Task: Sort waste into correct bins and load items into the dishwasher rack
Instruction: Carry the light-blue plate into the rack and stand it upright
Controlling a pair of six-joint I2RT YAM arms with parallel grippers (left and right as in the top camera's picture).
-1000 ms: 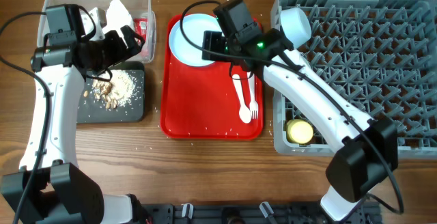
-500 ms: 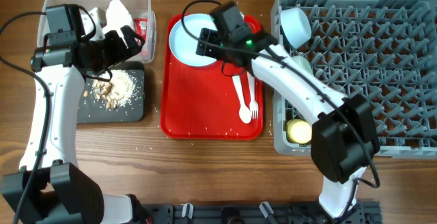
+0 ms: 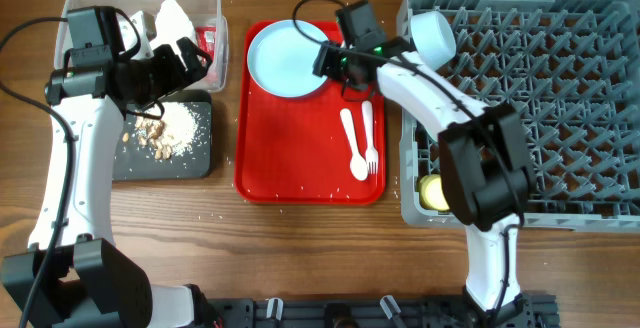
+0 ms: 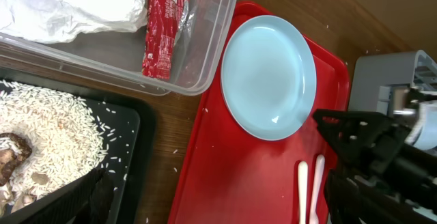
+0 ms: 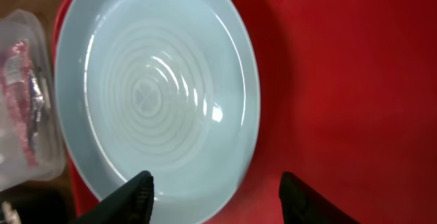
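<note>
- One large square grey plastic dishwasher rack [image 3: 540, 98] with a pegged grid floor, on the right of the wooden desk [image 3: 300, 258]. White bowl [image 3: 433, 36] leans at its back-left corner and small yellow cup [image 3: 438, 192] sits at its front-left corner, so both look loaded.
- Flat red tray [image 3: 300, 168] between the rack and the bins; it carries the dishes not yet loaded.
- Clear rectangular plastic tub [image 3: 215, 3] at back left holds the crumpled white paper napkin [image 3: 172, 16] and the red wrapper [image 4: 164, 26], so the dry waste looks sorted.
- Shallow black rectangular tray [image 3: 195, 163] just in front of the tub holds the beige-brown crumbly food scraps [image 3: 160, 128] plus white grains; this looks like the food bin.
- Left gripper [image 3: 190, 60] hovers over the tub/black tray border with jaws spread wide and nothing in them; it looks parked out of the way.
- Pale blue round plate [image 3: 285, 60] lies flat on the back of the red tray and looks like the next item.
- Right gripper [image 5: 217, 177] is low at the plate's right rim. Jaws are spread, one finger over the plate and one over the tray, so the rim sits between them. Looks like an edge pinch being lined up; no grip yet.
- White plastic spoon [image 3: 352, 143] and white plastic fork [image 3: 369, 140] lie side by side on the tray near the plate, untouched.
</note>
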